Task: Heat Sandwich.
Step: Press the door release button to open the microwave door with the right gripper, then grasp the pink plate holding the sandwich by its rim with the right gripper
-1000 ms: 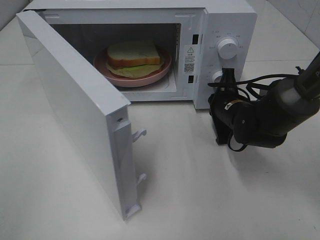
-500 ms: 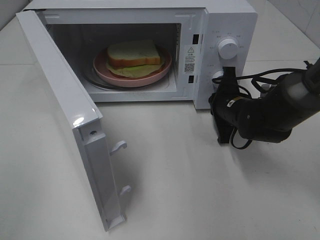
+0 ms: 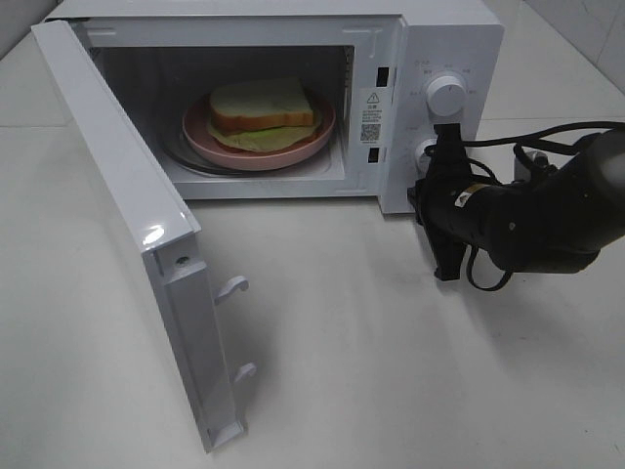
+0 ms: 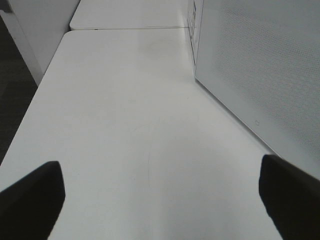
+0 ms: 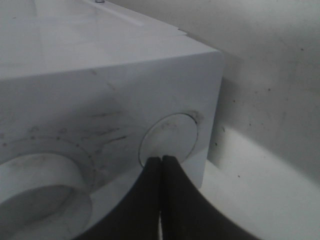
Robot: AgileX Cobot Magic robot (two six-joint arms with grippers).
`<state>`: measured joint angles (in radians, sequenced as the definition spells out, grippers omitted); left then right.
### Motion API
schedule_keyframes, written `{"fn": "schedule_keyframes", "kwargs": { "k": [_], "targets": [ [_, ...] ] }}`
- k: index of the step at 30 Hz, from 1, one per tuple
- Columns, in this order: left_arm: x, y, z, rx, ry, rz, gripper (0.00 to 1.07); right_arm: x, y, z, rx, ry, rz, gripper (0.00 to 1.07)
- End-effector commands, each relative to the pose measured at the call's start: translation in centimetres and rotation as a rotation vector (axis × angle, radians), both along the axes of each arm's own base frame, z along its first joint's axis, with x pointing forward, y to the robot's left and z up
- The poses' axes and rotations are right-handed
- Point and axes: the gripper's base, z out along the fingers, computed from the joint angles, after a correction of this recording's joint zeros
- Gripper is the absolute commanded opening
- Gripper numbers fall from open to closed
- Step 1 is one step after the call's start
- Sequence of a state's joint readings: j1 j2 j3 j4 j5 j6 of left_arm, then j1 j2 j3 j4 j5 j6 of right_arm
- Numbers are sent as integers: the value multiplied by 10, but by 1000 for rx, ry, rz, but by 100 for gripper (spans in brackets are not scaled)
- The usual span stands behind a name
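Sandwich (image 3: 262, 106) sits on plate (image 3: 293, 149) inside microwave (image 3: 430, 59), at the far edge of counter (image 3: 391, 371). Door (image 3: 127, 205) stands wide open, swung toward the counter's left side.

Right fingers (image 5: 145, 200) pressed together, holding nothing, tips against the round lower button (image 5: 172, 132) on the control panel. Left fingers (image 4: 35, 200) spread fully, empty, above bare counter just beside the door's outer face.

Judged step: heating looks done; door just opened.

Next move likely calls for taking the plate out of the microwave. The right arm seems best placed. After that, setting the plate down on the counter.
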<state>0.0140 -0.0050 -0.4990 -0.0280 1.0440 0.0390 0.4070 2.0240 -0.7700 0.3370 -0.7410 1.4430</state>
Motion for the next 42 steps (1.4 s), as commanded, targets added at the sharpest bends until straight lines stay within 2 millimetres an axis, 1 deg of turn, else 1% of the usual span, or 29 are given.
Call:
{"fn": "schedule_keyframes", "kwargs": {
  "k": [1,5,6,8,10,11,12,16,18,20,23,24,28,30,31,33,35,36,38,40,42],
  "targets": [
    [-3,0,0,-4,-30,-3,100,-6,-1,6,-7,11,22,1],
    [-3,0,0,-4,-30,-3,100,-15,-5,13,-28,4,36,1],
    [-3,0,0,-4,-30,-3,100,-20,-7,17,-34,6,41,1],
    [-3,0,0,-4,-30,-3,100,-22,-8,20,-37,11,46,1],
    [-3,0,0,-4,-30,-3,100,-29,-9,23,-51,38,62,1],
    [-3,0,0,-4,-30,-3,100,-36,-11,26,-70,60,82,1],
    [-3,0,0,-4,-30,-3,100,-36,-11,26,-70,60,82,1],
    [-3,0,0,-4,-30,-3,100,-49,-15,38,-108,93,129,3],
    [-3,0,0,-4,-30,-3,100,-52,-15,41,-117,99,141,3],
    [-3,0,0,-4,-30,-3,100,-59,-15,49,-153,140,193,4],
    [-3,0,0,-4,-30,-3,100,-64,-15,54,-178,169,233,4],
    [-3,0,0,-4,-30,-3,100,-69,-15,59,-208,192,278,5],
    [-3,0,0,-4,-30,-3,100,-78,-16,66,-258,237,356,6],
    [-3,0,0,-4,-30,-3,100,-85,-16,73,-290,260,415,6],
    [-3,0,0,-4,-30,-3,100,-85,-16,73,-290,260,415,6],
    [-3,0,0,-4,-30,-3,100,-89,-17,80,-312,252,450,7],
    [-3,0,0,-4,-30,-3,100,-94,-17,89,-374,233,530,8],
    [-3,0,0,-4,-30,-3,100,-94,-17,89,-374,233,530,8],
    [-3,0,0,-4,-30,-3,100,-96,-16,100,-426,222,606,10],
    [-3,0,0,-4,-30,-3,100,-96,-15,102,-438,220,625,11],
    [-3,0,0,-4,-30,-3,100,-94,-12,110,-469,234,691,14]
  ]
}}
